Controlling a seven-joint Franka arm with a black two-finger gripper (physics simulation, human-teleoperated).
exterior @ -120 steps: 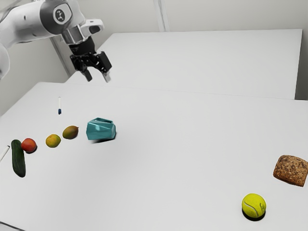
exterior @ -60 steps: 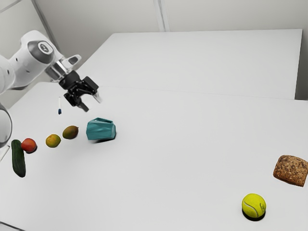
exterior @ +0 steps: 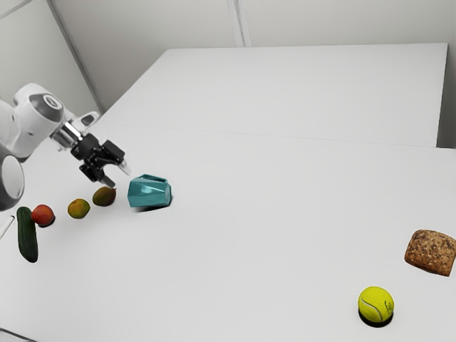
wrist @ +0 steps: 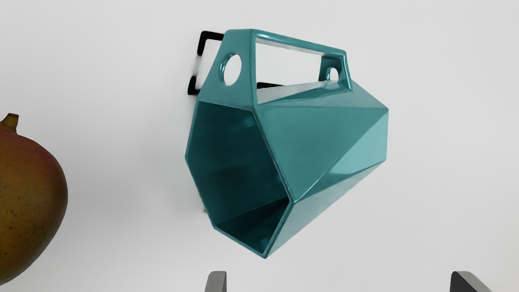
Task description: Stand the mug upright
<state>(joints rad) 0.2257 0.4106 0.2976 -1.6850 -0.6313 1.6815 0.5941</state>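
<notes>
The white table (exterior: 263,242) spreads beneath the teal mug (exterior: 149,193), which lies on its side, with its open mouth (wrist: 239,170) turned toward the mango (exterior: 105,196) and its handle (wrist: 302,42) on the side away from the gripper's fingertips. The arm (exterior: 32,121) comes in from the exterior view's left, on the mango's side of the mug. The black gripper (exterior: 118,177) is near the mug, tilted, over toward the mango; its two fingers stand wide apart, with nothing held between them, and the wrist view has the mug ahead of the fingertips and clear of them. The brown loaf of bread (exterior: 431,251) sits well apart from the mug, toward the exterior view's right and closer to that camera. The cucumber (exterior: 27,235) is well off from the mug toward the exterior view's left, a little closer to that camera. The tennis ball (exterior: 375,305) lies well away from the mug, toward the exterior view's right and closer to the camera than the bread. The mango is just beside the mug, apart from it. Past the mango from the mug come the yellow-green citrus fruit (exterior: 79,208), then the red tomato (exterior: 43,215), next to the cucumber; whether those two touch, I cannot tell. Farthest from the mug on that side is a thin white stick (exterior: 6,226), partly cut off by the exterior view's edge.
</notes>
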